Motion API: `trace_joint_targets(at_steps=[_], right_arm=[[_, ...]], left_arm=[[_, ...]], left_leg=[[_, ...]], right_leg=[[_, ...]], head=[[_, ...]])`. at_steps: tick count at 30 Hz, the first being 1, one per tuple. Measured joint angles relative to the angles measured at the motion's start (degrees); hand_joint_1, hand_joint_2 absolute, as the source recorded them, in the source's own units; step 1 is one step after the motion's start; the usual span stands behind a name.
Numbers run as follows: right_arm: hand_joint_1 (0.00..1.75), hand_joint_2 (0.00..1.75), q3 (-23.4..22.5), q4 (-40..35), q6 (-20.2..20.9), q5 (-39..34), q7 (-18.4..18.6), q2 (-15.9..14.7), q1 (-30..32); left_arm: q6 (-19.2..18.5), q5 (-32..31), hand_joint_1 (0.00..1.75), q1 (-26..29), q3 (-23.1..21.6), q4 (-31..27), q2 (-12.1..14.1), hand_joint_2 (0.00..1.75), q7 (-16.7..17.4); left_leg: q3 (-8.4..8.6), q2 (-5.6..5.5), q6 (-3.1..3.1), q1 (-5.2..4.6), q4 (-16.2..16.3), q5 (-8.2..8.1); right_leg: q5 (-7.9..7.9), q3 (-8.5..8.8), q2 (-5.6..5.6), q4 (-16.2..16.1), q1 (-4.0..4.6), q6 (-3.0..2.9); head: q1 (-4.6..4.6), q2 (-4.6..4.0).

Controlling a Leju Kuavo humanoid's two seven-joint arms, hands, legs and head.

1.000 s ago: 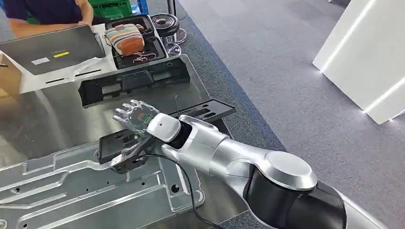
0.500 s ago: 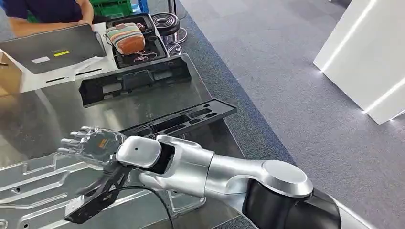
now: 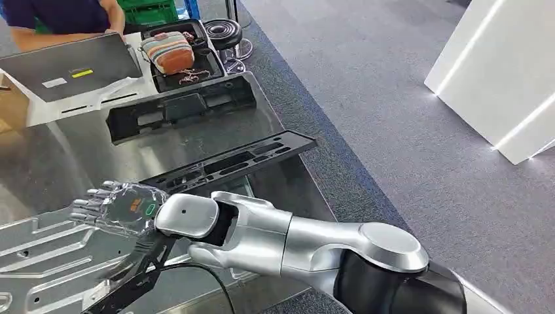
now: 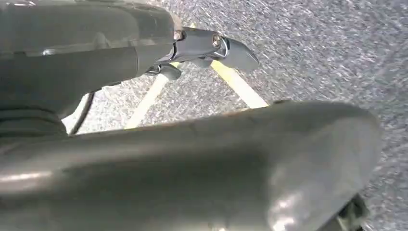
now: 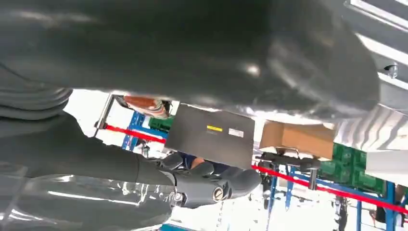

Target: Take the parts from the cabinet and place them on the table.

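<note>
my right hand [image 3: 121,208] has swung from mid-frame to the lower left, fingers spread and holding nothing; the long black part [image 3: 229,162] lies released on the desk [image 3: 52,157] mid-frame, so i judge this placement done.

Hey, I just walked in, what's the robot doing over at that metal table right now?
The robot's right hand, fingers spread and holding nothing, hovers over a large silver stamped-metal panel at the near end of the shiny steel table. A long black plastic trim part lies just beyond the hand, and a second, bulkier black plastic part lies farther back. A person in a dark blue top sits at the far end. The left hand hangs over grey carpet; its grip is unclear.
</note>
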Motion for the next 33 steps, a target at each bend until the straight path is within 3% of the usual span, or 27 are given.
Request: trace_joint_targets(at_steps=[1, 2, 3, 5, 6, 7, 9, 11, 12, 13, 14, 16, 17, 18, 20, 21, 22, 23, 24, 25, 26, 27, 28, 29, 31, 32, 33], right_arm=[[0.0, 0.0, 0.0, 0.0, 0.0, 0.0, 0.0, 0.0, 0.0], [0.0, 0.0, 0.0, 0.0, 0.0, 0.0, 0.0, 0.0, 0.0], [0.0, 0.0, 0.0, 0.0, 0.0, 0.0, 0.0, 0.1, -0.1], [0.0, 0.0, 0.0, 0.0, 0.0, 0.0, 0.0, 0.1, 0.0], [0.0, 0.0, 0.0, 0.0, 0.0, 0.0, 0.0, 0.1, 0.1], [0.0, 0.0, 0.1, 0.1, 0.0, 0.0, 0.0, 0.1, 0.2], [0.0, 0.0, 0.1, 0.1, 0.0, 0.0, -0.1, 0.1, 0.2], [0.0, 0.0, 0.1, 0.1, -0.1, 0.0, -0.5, 0.1, 0.2], [0.0, 0.0, 0.1, 0.1, -0.1, 0.0, -0.7, 0.2, 0.2], [0.0, 0.0, 0.1, 0.1, -0.2, 0.0, -0.9, 0.2, 0.3], [0.0, 0.0, 0.0, 0.2, -0.4, -0.1, -1.1, 0.1, 0.4], [0.0, 0.0, 0.0, 0.2, -0.5, -0.2, -1.3, 0.1, 0.5], [0.0, 0.0, 0.0, 0.2, -0.6, -0.2, -1.3, 0.0, 0.6], [0.0, 0.0, 0.0, 0.2, -0.7, -0.2, -1.3, 0.0, 0.6], [0.0, 0.0, 0.0, 0.2, -0.8, -0.2, -1.5, 0.0, 0.6], [0.0, 0.0, 0.0, 0.3, -0.8, -0.2, -1.5, 0.0, 0.7], [0.0, 0.0, 0.0, 0.3, -0.8, -0.2, -1.6, -0.1, 0.8], [0.0, 0.0, 0.0, 0.4, -0.8, -0.1, -1.8, -0.2, 1.0], [0.0, 0.0, 0.0, 0.4, -0.8, -0.1, -2.1, -0.2, 1.1], [0.0, 0.0, 0.0, 0.5, -0.8, -0.1, -2.2, -0.2, 1.1], [0.0, 0.0, 0.0, 0.5, -0.8, -0.1, -2.4, -0.2, 1.0], [0.0, 0.0, 0.0, 0.5, -0.8, -0.1, -2.5, 0.0, 1.0], [0.0, 0.0, 0.0, 0.5, -0.8, -0.1, -2.7, 0.0, 1.0], [0.0, 0.0, 0.0, 0.5, -0.8, -0.3, -3.0, 0.1, 1.1], [0.0, 0.0, 0.0, 0.5, -0.7, -0.9, -3.7, 0.1, 1.1], [0.0, 0.0, 0.0, 0.5, -0.6, -1.2, -4.1, 0.1, 1.2], [0.0, 0.0, 0.0, 0.6, -0.5, -1.5, -4.4, 0.1, 1.3]], left_arm=[[0.0, 0.0, 0.0, 0.0, 0.0, 0.0, 0.0, 0.0, 0.0], [0.0, 0.0, 0.0, 0.1, 0.1, 0.0, 0.1, 0.0, 0.1], [-0.1, 0.0, 0.0, 0.1, 0.1, 0.0, 0.1, 0.0, 0.1], [-0.1, 0.0, 0.0, 0.1, 0.1, 0.0, 0.2, 0.0, 0.1], [-0.1, 0.0, 0.0, 0.1, 0.1, 0.0, 0.3, 0.0, 0.1], [-0.1, 0.0, 0.0, 0.1, 0.1, 0.0, 0.3, 0.0, 0.1], [-0.1, 0.0, 0.0, 0.1, 0.1, 0.0, 0.4, 0.0, 0.1], [-0.2, 0.0, 0.0, 0.0, 0.1, 0.0, 0.5, 0.0, 0.1], [-0.2, 0.0, 0.0, -0.2, 0.1, 0.0, 0.3, 0.0, 0.1], [-0.3, 0.0, 0.0, -0.1, 0.2, 0.0, 0.4, 0.0, 0.1], [-0.3, 0.0, 0.0, 0.0, 0.2, 0.0, 0.4, 0.0, 0.1], [-0.3, 0.0, 0.0, -0.1, 0.4, 0.0, 0.4, 0.0, 0.1], [-0.3, 0.0, 0.0, -0.1, 0.5, 0.0, 0.4, 0.0, 0.1], [-0.3, -0.1, 0.0, -0.1, 0.5, 0.0, 0.4, 0.0, 0.1], [-0.3, -0.1, 0.0, -0.1, 0.6, 0.0, 0.4, 0.0, 0.2], [-0.3, -0.2, 0.0, -0.1, 0.6, 0.0, 0.4, 0.0, 0.3], [-0.3, -0.2, 0.0, -0.1, 0.6, 0.0, 0.4, 0.0, 0.4], [-0.3, -0.2, 0.0, -0.1, 0.6, 0.0, 0.4, 0.0, 0.5], [-0.3, -0.2, 0.0, -0.1, 0.6, 0.0, 0.4, 0.0, 0.6], [-0.3, -0.2, 0.0, -0.2, 0.6, 0.0, 0.4, 0.0, 0.6], [-0.3, -0.2, 0.0, -0.2, 0.6, 0.0, 0.4, 0.0, 0.6], [-0.3, -0.2, 0.0, -0.2, 0.6, 0.0, 0.1, 0.0, 0.6], [-0.3, -0.2, 0.0, -0.2, 0.7, 0.0, -0.1, 0.0, 0.6], [-0.2, -0.2, 0.0, -0.2, 0.7, 0.0, -0.1, 0.0, 0.6], [-0.3, -0.2, 0.0, -0.6, 0.7, 0.0, -0.1, 0.0, 0.7], [-0.3, -0.2, 0.0, -0.4, 0.7, 0.0, -0.1, 0.0, 0.8], [-0.3, -0.2, 0.0, -0.5, 0.7, 0.0, -0.1, 0.0, 0.8]], left_leg=[[-0.05, -0.15, -0.59, -0.25, -0.3, 0.4], [-0.36, -0.08, -0.6, 0.07, 0.4, -0.8], [-1.21, -0.02, -0.66, -0.04, 2.4, -3.43], [-3.71, -0.04, -1.12, 0.17, 10.9, -9.4], [-4.73, -0.03, -1.47, 0.26, 15.1, -11.44], [-4.85, -0.03, -1.78, 0.37, 17.3, -11.95], [-1.39, 0.01, -2.32, 0.81, 13.7, -9.34], [5.35, 0.17, -3.13, 1.46, 3.8, -6.27], [7.12, 0.03, -3.45, 1.39, 0.7, -8.56], [6.37, -0.65, -1.85, 0.99, 1.8, -7.09], [6.09, -0.62, -1.67, 1.16, 1.4, -7.52], [5.55, -0.61, -0.67, 0.85, 1.9, -6.88], [5.09, -0.33, 0.12, 1.01, 1.6, -6.29], [4.51, -0.15, 0.63, 0.83, 1.6, -5.68], [2.99, -0.03, 1.33, 0.47, 1.6, -4.49], [2.21, 0.05, 1.52, 0.19, 1.7, -3.89], [1.45, 0.09, 1.64, -0.1, 1.7, -3.35], [0.73, 0.09, 1.7, -0.42, 1.7, -2.8], [-0.05, 0.08, 1.77, -0.75, 1.7, -2.24], [-0.74, 0.04, 1.85, -1.13, 1.7, -1.66], [-1.29, -0.07, 1.87, -1.45, 1.7, -1.1], [-1.54, -0.06, 1.91, -1.23, 1.7, -0.63], [-1.73, -0.07, 1.46, -1.61, 1.7, -0.21], [-1.64, 0.03, 1.1, -0.98, 1.2, 0.42], [-1.57, 0.01, 0.55, -0.61, 0.3, 1.73], [-1.76, -0.11, 0.25, -1.19, -0.4, 2.35], [-2.36, -0.09, 0.15, -0.96, 0.3, 0.26]], right_leg=[[0.64, -0.06, -0.08, -0.7, -0.15, -0.51], [1.51, -0.02, -0.53, -1.5, -0.71, -0.75], [1.98, -0.37, -0.5, -1.8, -0.76, -1.31], [2.77, -1.4, -0.63, -1.7, -0.77, -1.47], [3.17, -1.99, -0.72, -1.7, -0.76, -1.42], [3.58, -2.67, -0.76, -1.5, -0.8, -1.29], [4.21, -4.06, -0.8, -0.9, -1.11, -0.76], [4.62, -5.48, -0.77, 0.3, -1.53, -0.15], [4.8, -6.19, -0.7, 0.8, -1.24, 0.28], [5.1, -6.26, -0.63, 0.9, -1.04, 0.71], [5.4, -6.33, -0.53, 1.2, -0.76, 1.02], [6.34, -6.6, -0.42, 0.9, -1.04, 1.66], [5.94, -6.92, -0.45, 1.2, -1.33, 1.97], [3.11, -7.66, -0.52, 2.8, -1.37, 2.07], [-3.97, -10.14, -0.48, 11.0, -1.29, 2.13], [-6.36, -11.24, -0.47, 15.6, -1.21, 2.1], [-7.17, -11.68, -0.47, 18.7, -1.13, 1.95], [-6.52, -11.11, -0.47, 19.6, -1.04, 1.69], [-4.89, -9.33, -0.44, 18.1, -0.74, 1.14], [-2.99, -6.41, -0.42, 14.4, -0.44, 0.35], [-1.85, -2.57, -0.35, 9.2, 0.07, -0.86], [-2.79, 1.34, -0.14, 3.8, 0.96, -2.4], [-4.2, 3.35, -0.38, 0.2, 1.15, -2.96], [-3.35, 3.13, -0.56, 0.3, 1.26, -2.21], [-2.09, 2.88, -0.42, -0.6, 1.71, -2.81], [-0.65, 2.84, -0.67, -2.1, 1.18, -2.68], [0.58, 2.49, -1.03, -3.0, 0.86, -2.46]], head=[[0.0, 0.0], [0.0, 0.0], [0.0, 0.0], [0.0, 0.0], [0.0, 0.0], [0.0, 0.0], [0.0, 0.0], [-0.02, 0.0], [-0.04, 0.0], [0.09, 0.0], [0.07, 0.0], [0.07, 0.0], [0.07, 0.0], [0.07, 0.0], [0.07, 0.0], [0.07, 0.0], [0.07, 0.0], [0.07, 0.0], [0.07, 0.0], [0.07, 0.0], [0.07, 0.0], [0.04, 0.0], [0.07, 0.0], [0.09, 0.0], [0.07, 0.0], [0.09, 0.0], [0.06, 0.0]])
